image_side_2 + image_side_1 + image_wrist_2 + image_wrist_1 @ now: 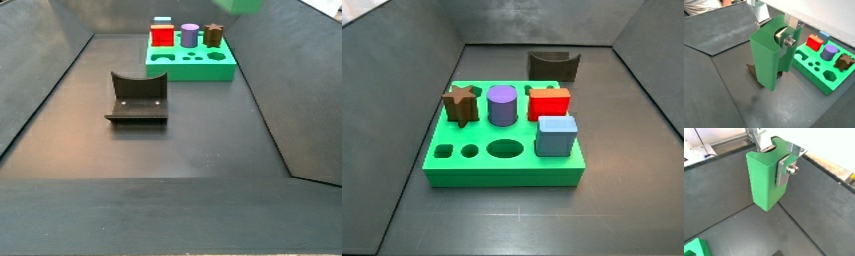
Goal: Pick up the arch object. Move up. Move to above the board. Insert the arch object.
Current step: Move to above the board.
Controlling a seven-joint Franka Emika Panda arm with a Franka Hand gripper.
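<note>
- The pincer (779,156) grips the top of the arch object (765,180), its silver finger plates (783,170) pressed against the slab's sides in both wrist views.
- The arch object (767,60) hangs upright and lifted off the dark floor (724,95), with the dark brown notched block (753,70) partly hidden beneath it.
- In a side view, only a green corner (241,5) of the slab shows at the upper edge, above the board (201,68).
- The board (482,172) carries a brown star block (461,105), a purple cylinder (502,105), a red cube (548,103) and a pale blue block (556,136).
- The notched block (138,97) rests on the floor, well apart from the board.
</note>
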